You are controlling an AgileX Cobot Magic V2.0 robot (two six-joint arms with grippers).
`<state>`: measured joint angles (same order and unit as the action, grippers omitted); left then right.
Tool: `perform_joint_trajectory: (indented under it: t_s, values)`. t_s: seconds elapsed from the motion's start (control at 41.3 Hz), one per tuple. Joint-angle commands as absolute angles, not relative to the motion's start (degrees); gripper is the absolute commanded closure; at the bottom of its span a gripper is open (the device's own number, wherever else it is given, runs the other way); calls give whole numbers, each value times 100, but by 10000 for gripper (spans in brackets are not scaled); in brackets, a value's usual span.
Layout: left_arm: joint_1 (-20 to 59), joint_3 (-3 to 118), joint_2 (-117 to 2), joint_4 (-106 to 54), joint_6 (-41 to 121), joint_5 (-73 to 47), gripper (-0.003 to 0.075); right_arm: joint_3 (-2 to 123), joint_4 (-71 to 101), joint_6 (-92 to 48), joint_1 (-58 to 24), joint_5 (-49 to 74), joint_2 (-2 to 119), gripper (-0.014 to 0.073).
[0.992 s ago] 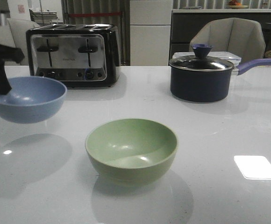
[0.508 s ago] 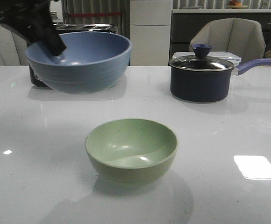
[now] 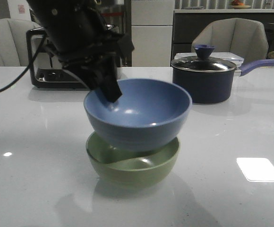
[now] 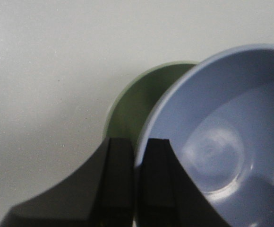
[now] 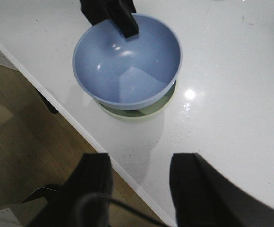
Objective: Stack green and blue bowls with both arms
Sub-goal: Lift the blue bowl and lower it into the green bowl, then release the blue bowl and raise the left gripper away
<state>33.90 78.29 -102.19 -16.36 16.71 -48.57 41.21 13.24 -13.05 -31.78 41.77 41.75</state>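
The dusty blue bowl (image 3: 139, 113) hangs tilted just above the pale green bowl (image 3: 132, 165), which stands on the white table. My left gripper (image 3: 109, 92) is shut on the blue bowl's far-left rim, one finger inside and one outside. In the left wrist view the fingers pinch the blue rim (image 4: 149, 137), with the green bowl (image 4: 137, 101) showing beneath. The right wrist view shows the blue bowl (image 5: 127, 61) over the green bowl (image 5: 158, 108) from above. My right gripper (image 5: 139, 158) is open and empty, hovering over the table's front edge; it is out of the front view.
A black and chrome toaster (image 3: 42, 71) stands at the back left. A dark navy saucepan (image 3: 203, 78) with lid and purple handle stands at the back right. The table's front edge (image 5: 80, 127) drops to wooden floor. Chairs stand behind the table.
My left gripper has carried the blue bowl from the far left, up past the toaster, then right and down to just above the green bowl. The green bowl has not moved.
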Motion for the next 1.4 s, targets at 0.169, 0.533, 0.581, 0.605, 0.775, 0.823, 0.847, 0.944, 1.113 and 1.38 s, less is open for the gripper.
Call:
perform_joint_trajectory:
  t_s: [0.169, 0.533, 0.581, 0.605, 0.775, 0.823, 0.847, 0.944, 1.113, 1.38]
  values:
    - [3419, 7988, -10374, -1678, 1667, -4400, 547, 4280, 1349, -1366, -3179, 3815, 4143, 180]
    - [3419, 8000, -10246, -1348, 1667, -4267, 232, 4280, 1349, -1366, -3179, 3815, 4143, 180]
    - [3406, 8000, -10121, -1278, 1667, -4256, 232, 4280, 1349, -1366, -3179, 3815, 4143, 180]
    - [3406, 8000, -10035, -1264, 1667, -4256, 232, 4280, 1349, -1366, -3179, 3815, 4143, 180]
    - [3416, 8000, -9336, -1264, 1667, -4354, 232, 4280, 1349, -1366, -3179, 3815, 4143, 180]
    - [3452, 7959, -9085, -1264, 1667, -4413, 232, 4280, 1349, -1366, -3179, 3815, 4143, 180]
    - [3470, 7938, -8974, -1264, 1667, -4441, 232, 4280, 1349, -1366, -3179, 3815, 4143, 180]
    - [3610, 7654, -8372, -1264, 1667, -4498, 232, 4280, 1349, -1366, -3179, 3815, 4143, 180]
    - [3947, 6933, -7342, -1264, 1667, -4498, 232, 4280, 1349, -1366, -3179, 3815, 4143, 180]
    - [4486, 5528, -5755, -1277, 1667, -4498, 232, 4280, 1355, -1366, -3179, 3815, 4143, 180]
